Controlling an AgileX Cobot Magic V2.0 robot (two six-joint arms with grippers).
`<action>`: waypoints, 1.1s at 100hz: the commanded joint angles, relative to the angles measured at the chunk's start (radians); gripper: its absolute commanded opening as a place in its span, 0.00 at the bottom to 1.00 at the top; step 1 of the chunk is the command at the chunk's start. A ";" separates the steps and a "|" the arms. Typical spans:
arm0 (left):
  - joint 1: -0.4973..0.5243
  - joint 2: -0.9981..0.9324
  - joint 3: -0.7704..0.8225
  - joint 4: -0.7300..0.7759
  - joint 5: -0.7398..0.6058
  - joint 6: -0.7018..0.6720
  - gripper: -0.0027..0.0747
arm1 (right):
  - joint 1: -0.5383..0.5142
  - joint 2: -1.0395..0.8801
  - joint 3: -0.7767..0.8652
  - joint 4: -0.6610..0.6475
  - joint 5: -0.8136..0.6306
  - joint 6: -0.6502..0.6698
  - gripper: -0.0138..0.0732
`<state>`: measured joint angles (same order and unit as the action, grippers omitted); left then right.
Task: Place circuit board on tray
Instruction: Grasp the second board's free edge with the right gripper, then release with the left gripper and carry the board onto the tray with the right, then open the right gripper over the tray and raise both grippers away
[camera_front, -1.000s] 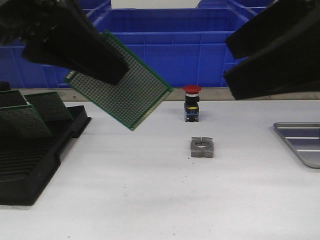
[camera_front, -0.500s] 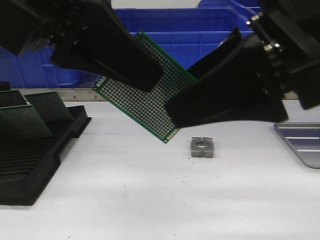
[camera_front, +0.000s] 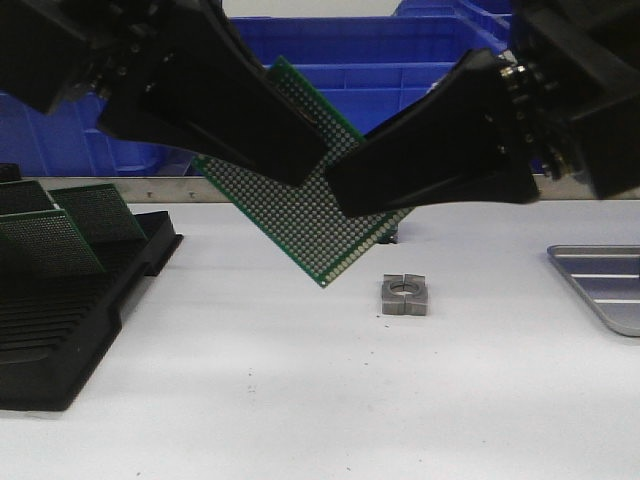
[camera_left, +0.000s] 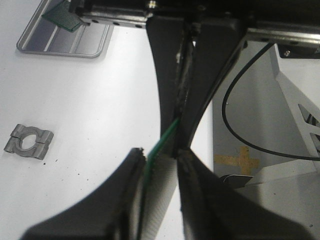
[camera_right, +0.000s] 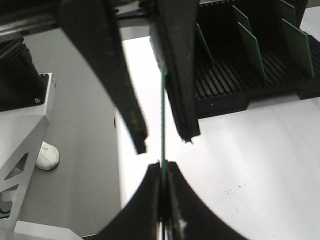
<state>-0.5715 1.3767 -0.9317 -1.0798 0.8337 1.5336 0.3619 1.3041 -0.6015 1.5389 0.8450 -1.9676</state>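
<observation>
Front view: green circuit board up in the air at centre frame, tilted on one corner, loosely straddled from the upper left by the left gripper and pinched from the right by the right gripper; silver tray at the right edge. Left wrist view: board edge-on between left fingers spread a little around it. Right wrist view: right fingers pressed tight on the thin board edge, left gripper's fingers wider above.

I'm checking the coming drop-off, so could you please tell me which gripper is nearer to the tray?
Right. The right gripper is mid-table beside the circuit board, toward the tray at the table's right edge; the left gripper is farther left.
</observation>
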 joint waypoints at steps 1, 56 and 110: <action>-0.006 -0.024 -0.030 -0.061 0.005 -0.008 0.55 | -0.001 -0.017 -0.027 0.066 0.030 0.007 0.08; -0.006 -0.024 -0.030 -0.061 -0.104 -0.008 0.70 | -0.285 -0.017 -0.027 -0.273 -0.051 0.617 0.08; -0.006 -0.024 -0.030 -0.067 -0.106 -0.008 0.70 | -0.514 0.120 -0.030 -0.257 -0.741 0.616 0.08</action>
<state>-0.5715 1.3767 -0.9317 -1.0900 0.7345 1.5336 -0.1449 1.4167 -0.6015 1.2477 0.2002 -1.3494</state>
